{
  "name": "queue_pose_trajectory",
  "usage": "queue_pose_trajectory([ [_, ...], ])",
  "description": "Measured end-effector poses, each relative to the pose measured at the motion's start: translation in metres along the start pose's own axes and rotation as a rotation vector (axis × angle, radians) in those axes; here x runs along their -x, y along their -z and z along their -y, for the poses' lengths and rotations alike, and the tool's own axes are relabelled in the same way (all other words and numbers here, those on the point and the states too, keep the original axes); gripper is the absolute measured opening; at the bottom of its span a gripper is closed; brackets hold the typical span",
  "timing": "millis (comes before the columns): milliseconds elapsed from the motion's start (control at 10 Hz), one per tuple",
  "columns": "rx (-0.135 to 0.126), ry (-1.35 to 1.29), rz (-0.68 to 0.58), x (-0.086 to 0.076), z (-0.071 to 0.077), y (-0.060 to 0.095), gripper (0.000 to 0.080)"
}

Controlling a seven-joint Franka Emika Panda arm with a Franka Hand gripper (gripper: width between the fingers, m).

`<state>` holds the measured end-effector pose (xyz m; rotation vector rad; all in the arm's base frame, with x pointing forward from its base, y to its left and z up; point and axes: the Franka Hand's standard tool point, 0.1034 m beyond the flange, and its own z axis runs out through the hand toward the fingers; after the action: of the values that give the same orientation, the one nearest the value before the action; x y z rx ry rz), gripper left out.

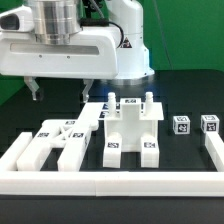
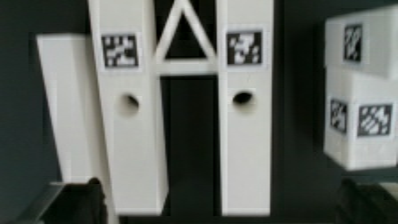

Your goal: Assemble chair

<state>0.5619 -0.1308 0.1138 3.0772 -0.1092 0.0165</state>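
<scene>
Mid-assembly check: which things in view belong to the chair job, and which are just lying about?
Chair job: cross-braced piece, tall slotted piece, two small tagged blocks, and the open gripper above them.
Just there: low white border rail, black table.

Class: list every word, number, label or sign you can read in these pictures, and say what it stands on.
No words or numbers can be read.
Only a triangular warning sticker on the robot arm's white housing, and square black-and-white tags on the white chair parts: patterns, not text.
</scene>
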Motion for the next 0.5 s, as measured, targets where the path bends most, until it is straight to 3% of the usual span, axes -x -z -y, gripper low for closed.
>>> queue_pose_trajectory([
  [200,0.016,-0.004,-0.111,-0.004,-0.002,-0.011,0.0649],
  [300,0.004,-0.008,-0.069,-0.004,0.0,-0.017,0.0649],
  [500,0.005,-0.005,-0.059,-0.011,0.009,-0.027,0.0649],
])
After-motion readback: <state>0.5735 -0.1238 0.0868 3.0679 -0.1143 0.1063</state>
